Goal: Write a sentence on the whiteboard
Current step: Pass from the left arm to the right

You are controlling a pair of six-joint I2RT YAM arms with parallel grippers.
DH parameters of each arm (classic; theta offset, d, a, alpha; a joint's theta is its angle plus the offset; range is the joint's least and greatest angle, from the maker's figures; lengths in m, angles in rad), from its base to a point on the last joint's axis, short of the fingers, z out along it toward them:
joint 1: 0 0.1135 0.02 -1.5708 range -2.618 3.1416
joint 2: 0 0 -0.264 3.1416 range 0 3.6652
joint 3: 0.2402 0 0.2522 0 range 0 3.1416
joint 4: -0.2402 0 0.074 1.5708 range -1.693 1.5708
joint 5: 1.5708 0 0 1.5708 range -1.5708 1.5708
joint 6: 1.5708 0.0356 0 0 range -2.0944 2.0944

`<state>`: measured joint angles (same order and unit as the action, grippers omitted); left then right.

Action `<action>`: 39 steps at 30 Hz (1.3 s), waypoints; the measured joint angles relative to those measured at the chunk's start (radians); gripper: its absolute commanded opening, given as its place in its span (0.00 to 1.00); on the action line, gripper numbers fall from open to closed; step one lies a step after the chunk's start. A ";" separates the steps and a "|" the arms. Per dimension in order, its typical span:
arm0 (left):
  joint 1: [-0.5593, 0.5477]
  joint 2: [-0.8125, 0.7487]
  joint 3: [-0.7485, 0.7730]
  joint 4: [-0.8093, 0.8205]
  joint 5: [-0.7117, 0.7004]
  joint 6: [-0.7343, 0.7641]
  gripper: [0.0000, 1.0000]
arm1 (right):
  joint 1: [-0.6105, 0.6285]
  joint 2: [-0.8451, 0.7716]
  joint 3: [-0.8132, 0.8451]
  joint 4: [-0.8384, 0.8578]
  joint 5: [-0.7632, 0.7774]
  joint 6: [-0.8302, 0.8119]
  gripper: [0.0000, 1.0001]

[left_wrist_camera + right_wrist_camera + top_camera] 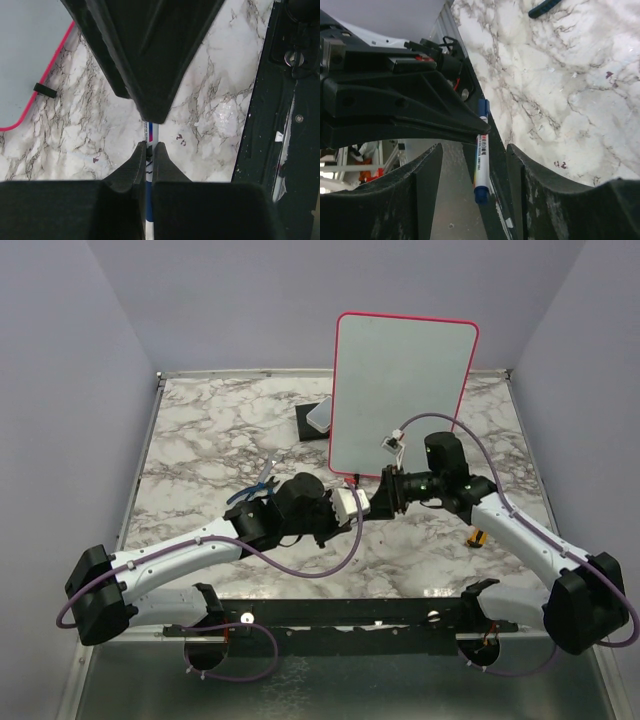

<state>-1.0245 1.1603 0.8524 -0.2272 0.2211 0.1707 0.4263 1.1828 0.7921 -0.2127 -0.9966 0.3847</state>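
Observation:
The whiteboard (405, 390) stands upright at the back, red-framed; its pale face shows no sentence. Its lower corner appears in the left wrist view as well, whiteboard (30, 55). My left gripper (350, 510) is shut on a white marker (154, 131) with blue ends; its pads (137, 162) pinch the barrel. My right gripper (475, 172) faces it from the right, in front of the board. Its jaws stand open on either side of the marker (481, 160), with a gap showing on both sides. The marker's blue end (480, 194) hangs free between them.
A small eraser block (318, 417) lies left of the board's foot. A blue item (252, 491) lies on the marble by the left arm, and an orange one (477, 538) by the right arm. A black rail (340, 615) runs along the near edge.

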 measured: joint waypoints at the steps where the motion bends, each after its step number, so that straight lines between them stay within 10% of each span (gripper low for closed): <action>1: 0.000 0.000 0.000 0.000 0.000 0.000 0.00 | 0.015 0.004 0.000 0.000 0.000 0.000 0.54; 30: -0.001 0.013 0.000 -0.037 0.008 0.000 0.00 | 0.135 0.071 -0.014 0.021 0.068 0.032 0.30; 38: -0.001 0.013 0.000 -0.045 0.013 0.000 0.01 | 0.146 0.078 -0.017 0.016 0.108 0.008 0.00; 39: -0.001 0.013 0.000 -0.047 0.012 0.000 0.12 | 0.147 0.077 -0.019 0.015 0.116 0.007 0.00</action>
<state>-1.0252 1.1736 0.8524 -0.2741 0.2333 0.1707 0.5735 1.2598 0.7734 -0.1978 -0.8810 0.3916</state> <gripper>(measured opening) 0.021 0.069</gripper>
